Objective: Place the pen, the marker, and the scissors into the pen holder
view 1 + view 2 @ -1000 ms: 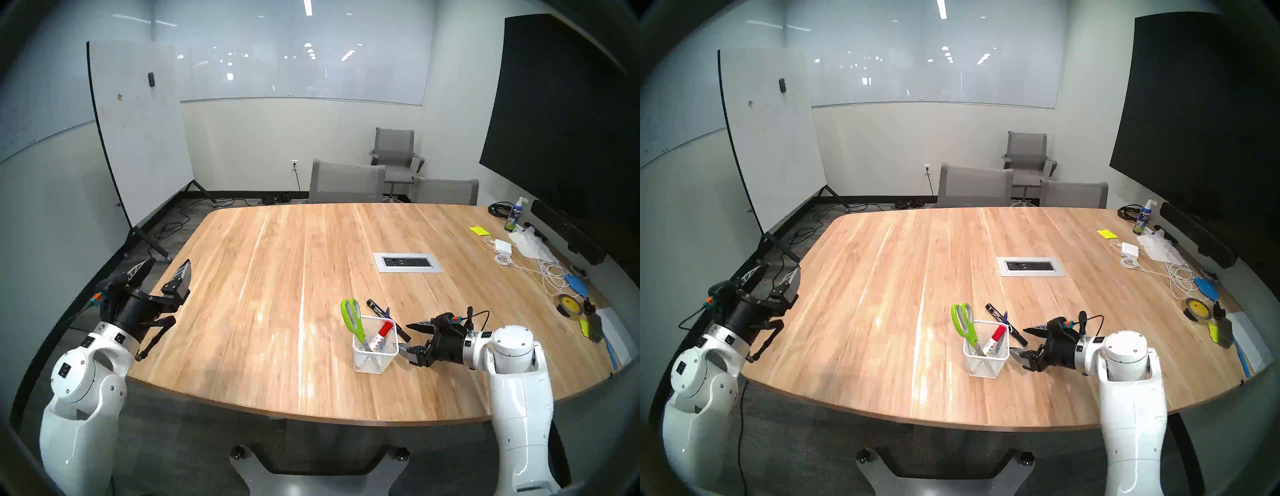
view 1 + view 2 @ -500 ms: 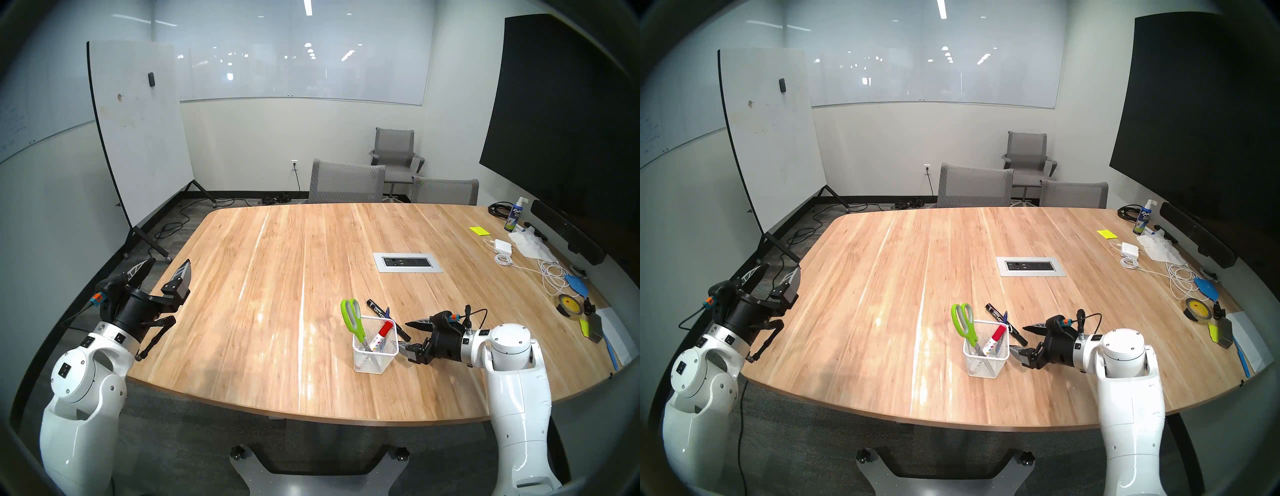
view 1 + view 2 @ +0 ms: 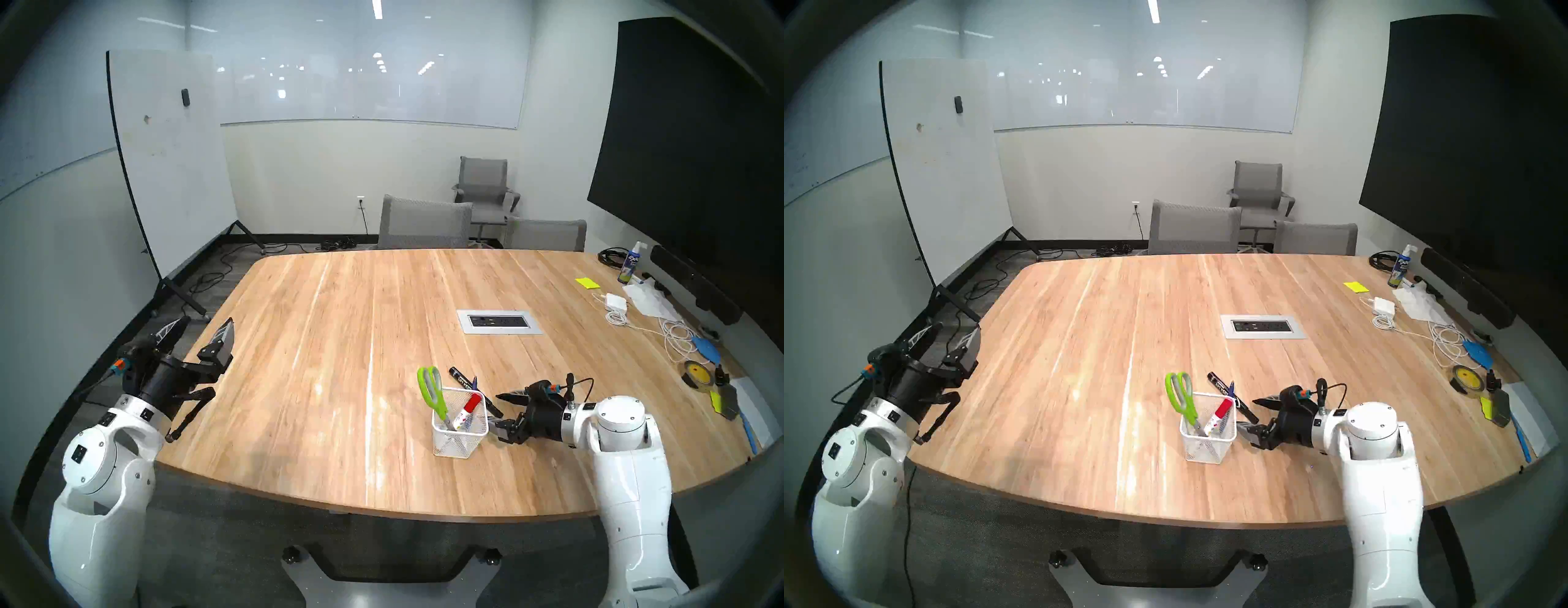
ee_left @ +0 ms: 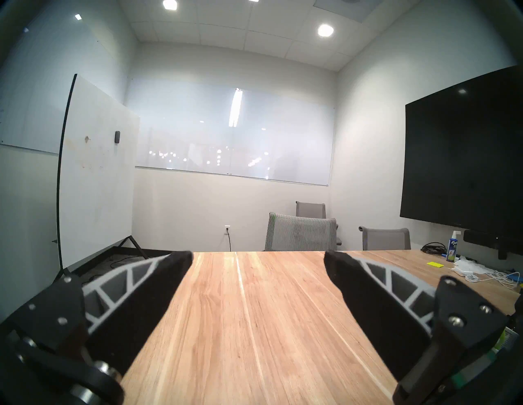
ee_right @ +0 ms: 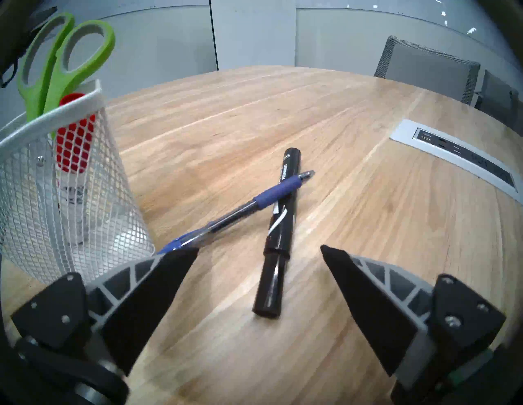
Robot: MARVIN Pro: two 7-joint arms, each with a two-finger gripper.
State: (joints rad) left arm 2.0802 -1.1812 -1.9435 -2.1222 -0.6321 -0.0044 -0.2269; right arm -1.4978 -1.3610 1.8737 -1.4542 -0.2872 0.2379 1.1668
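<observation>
The white mesh pen holder stands on the wooden table. The green-handled scissors and a red-capped marker stand in it. A black marker lies on the table just behind and right of the holder, and the blue pen lies across it. My right gripper is open and empty, low over the table, with the black marker's near end between its fingers. My left gripper is open and empty at the table's left edge.
A grey power outlet panel is set into the table beyond the pens. Cables, a charger, a spray bottle, tape and yellow notes lie along the right edge. Grey chairs stand at the far side.
My right arm has edged slightly left, toward the black marker, with the gripper still open. The left arm, the pen holder and the pens have not moved.
</observation>
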